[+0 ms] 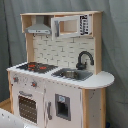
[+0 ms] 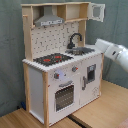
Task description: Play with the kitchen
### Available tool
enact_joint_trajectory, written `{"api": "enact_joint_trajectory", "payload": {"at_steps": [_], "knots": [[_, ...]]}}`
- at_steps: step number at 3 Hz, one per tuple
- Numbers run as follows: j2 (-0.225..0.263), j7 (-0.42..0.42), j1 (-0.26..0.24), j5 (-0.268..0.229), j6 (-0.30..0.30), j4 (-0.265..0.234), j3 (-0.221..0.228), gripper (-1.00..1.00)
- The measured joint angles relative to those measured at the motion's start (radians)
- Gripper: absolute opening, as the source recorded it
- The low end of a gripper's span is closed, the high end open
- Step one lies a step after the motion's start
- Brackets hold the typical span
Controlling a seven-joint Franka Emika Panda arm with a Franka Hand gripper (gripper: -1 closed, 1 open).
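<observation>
Fingers: can't tell their state, none show in either exterior view. Only a white rounded arm segment (image 2: 113, 52) is visible, entering from the second exterior view's right edge, its near end just beside the sink end of the counter; whether it touches the counter can't be told. A blurred white shape (image 1: 11, 120) sits at the bottom-left corner of the first exterior view; can't tell what it is.

The tall white and light-wood toy play kitchen (image 1: 55, 85) (image 2: 62, 70) stands upright on a light wooden tabletop (image 2: 100, 107), in front of a grey curtain (image 2: 10, 50).

On the counter:
- black hob with red rings (image 1: 35, 66) (image 2: 51, 59)
- steel sink (image 1: 71, 74) (image 2: 82, 50) beside it
- black curved faucet (image 1: 83, 59) (image 2: 74, 39) behind the sink

Above: grey hood (image 1: 39, 28) (image 2: 50, 20) over the hob, white microwave-style cabinet (image 1: 72, 25) over the sink. In the second exterior view its door (image 2: 97, 12) hangs open.

Below the hob: knobs (image 2: 65, 73), oven door (image 1: 27, 106) (image 2: 64, 96) shut.
</observation>
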Motion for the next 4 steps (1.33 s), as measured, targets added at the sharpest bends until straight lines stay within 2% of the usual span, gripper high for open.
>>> {"api": "enact_joint_trajectory", "payload": {"at_steps": [1, 2, 3, 4], "knots": [[-0.016, -0.007, 0.047, -0.015, -0.108, 0.023, -0.029, 1.00], [-0.043, 0.050, 0.051, -0.036, -0.209, 0.048, -0.048, 1.00], [-0.062, 0.131, 0.040, -0.057, -0.264, 0.057, -0.071, 1.00], [-0.085, 0.229, 0.018, -0.086, -0.296, 0.070, -0.122, 1.00]]}}
